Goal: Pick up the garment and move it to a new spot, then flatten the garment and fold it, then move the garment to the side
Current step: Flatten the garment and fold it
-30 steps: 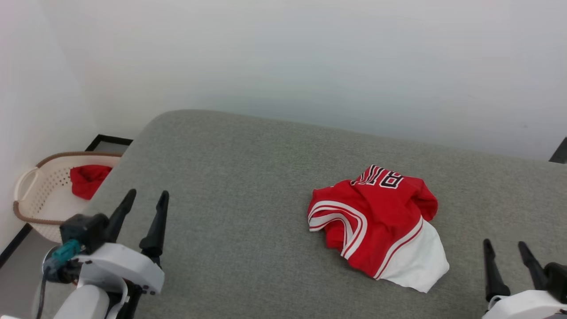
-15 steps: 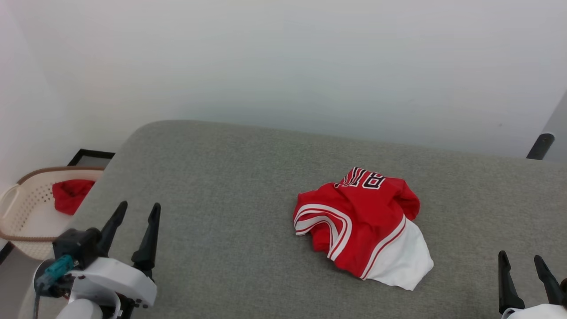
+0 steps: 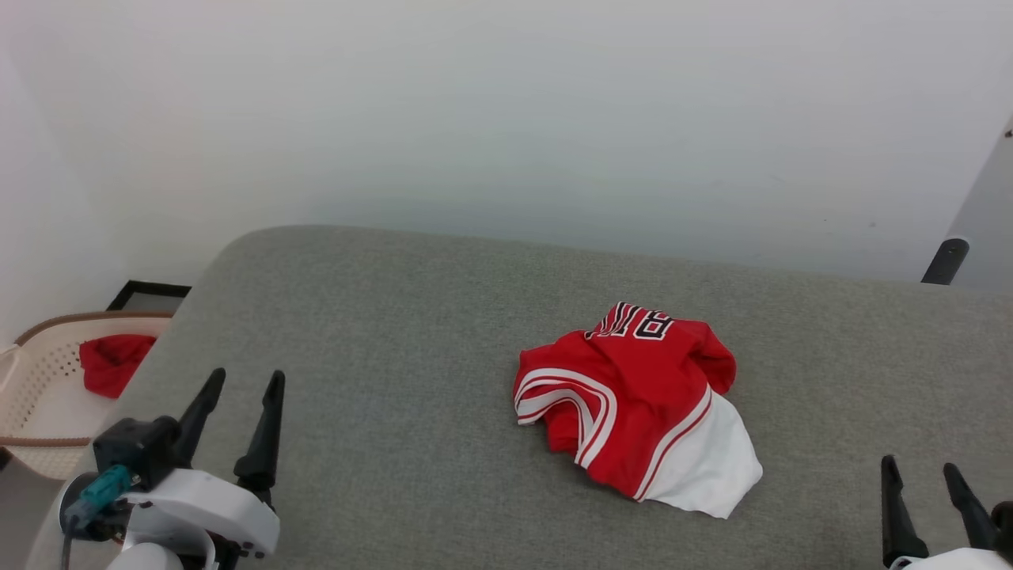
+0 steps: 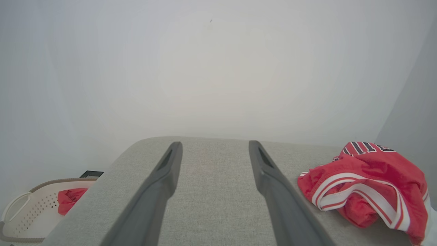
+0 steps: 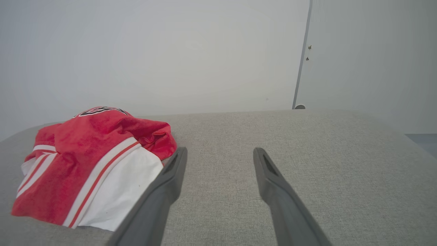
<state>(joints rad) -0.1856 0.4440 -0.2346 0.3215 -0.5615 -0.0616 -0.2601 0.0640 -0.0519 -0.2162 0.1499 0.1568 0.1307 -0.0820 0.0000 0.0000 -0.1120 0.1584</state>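
Note:
The garment (image 3: 633, 400) is a crumpled red jersey with a white sleeve, striped trim and black lettering, lying in a heap right of centre on the grey padded surface (image 3: 396, 332). It also shows at the right of the left wrist view (image 4: 368, 184) and at the left of the right wrist view (image 5: 88, 164). My left gripper (image 3: 244, 381) stands open at the lower left, well away from the jersey, with nothing between its fingers. My right gripper (image 3: 920, 469) is open at the lower right, a short way right of the white sleeve, empty too.
A cream laundry basket (image 3: 32, 380) sits on the floor off the surface's left edge, holding a small plain red cloth (image 3: 111, 360). White walls close the back and left. A dark post (image 3: 943, 261) stands at the far right.
The head camera has turned, shifting the whole picture left and slightly down. Both grippers hold their open pose; the garment lies as before.

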